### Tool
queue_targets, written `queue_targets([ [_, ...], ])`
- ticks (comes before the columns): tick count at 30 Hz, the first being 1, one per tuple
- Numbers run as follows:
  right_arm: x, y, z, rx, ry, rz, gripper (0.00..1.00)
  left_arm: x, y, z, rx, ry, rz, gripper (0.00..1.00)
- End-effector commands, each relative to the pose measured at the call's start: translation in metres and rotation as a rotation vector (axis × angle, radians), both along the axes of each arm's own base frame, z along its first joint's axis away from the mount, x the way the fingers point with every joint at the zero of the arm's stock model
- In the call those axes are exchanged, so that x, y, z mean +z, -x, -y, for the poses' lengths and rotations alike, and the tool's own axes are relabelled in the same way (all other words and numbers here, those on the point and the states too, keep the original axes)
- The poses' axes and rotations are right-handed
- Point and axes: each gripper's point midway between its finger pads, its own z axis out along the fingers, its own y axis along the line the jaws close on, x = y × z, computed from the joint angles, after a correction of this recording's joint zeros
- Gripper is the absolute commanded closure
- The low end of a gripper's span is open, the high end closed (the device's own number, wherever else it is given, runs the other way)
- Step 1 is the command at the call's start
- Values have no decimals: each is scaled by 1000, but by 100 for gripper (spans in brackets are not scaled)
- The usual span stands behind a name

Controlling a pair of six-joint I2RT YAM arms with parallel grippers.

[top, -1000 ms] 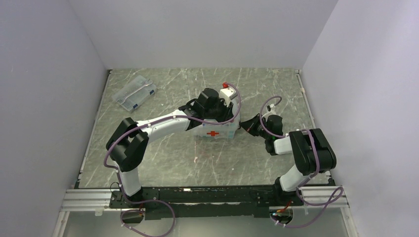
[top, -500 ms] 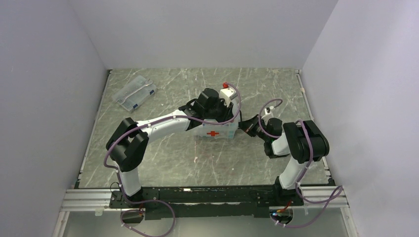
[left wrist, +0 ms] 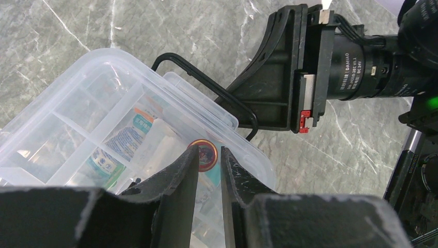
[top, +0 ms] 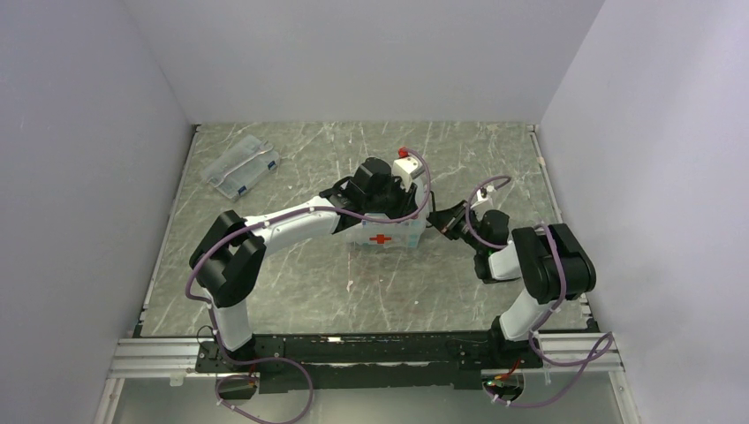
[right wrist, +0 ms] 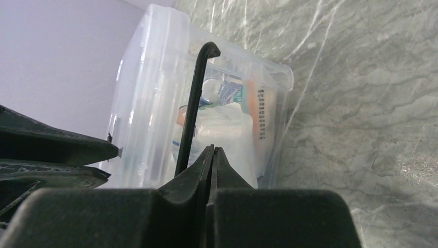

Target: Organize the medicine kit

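Observation:
The medicine kit [top: 393, 233], a clear lidded tub with a red cross on its front, sits mid-table. My left gripper [top: 399, 205] hovers over its lid; in the left wrist view the left gripper [left wrist: 210, 151] has its jaws a narrow gap apart with nothing between them, above the lid [left wrist: 103, 98] and a round red-gold item [left wrist: 206, 155] inside. My right gripper [top: 438, 222] is at the kit's right end. In the right wrist view the right gripper [right wrist: 212, 149] is shut and empty, just right of the dark handle [right wrist: 195, 103] and close to the tub wall [right wrist: 150, 77].
A flatter clear case with blue labels [top: 240, 165] lies at the back left. Grey walls close in the table on three sides. The right arm's black wrist body [left wrist: 294, 67] sits close beside the kit's handle [left wrist: 206, 82].
The right arm's elbow has swung slightly and its gripper has risen a little at the kit's right end. The left arm and the kit have stayed put.

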Motion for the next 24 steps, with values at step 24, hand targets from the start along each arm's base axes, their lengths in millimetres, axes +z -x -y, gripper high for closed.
queue_targets([
  [24,53,-7,13,-41,168,182,100,-80,49,-30,-40,-215,-244,74],
])
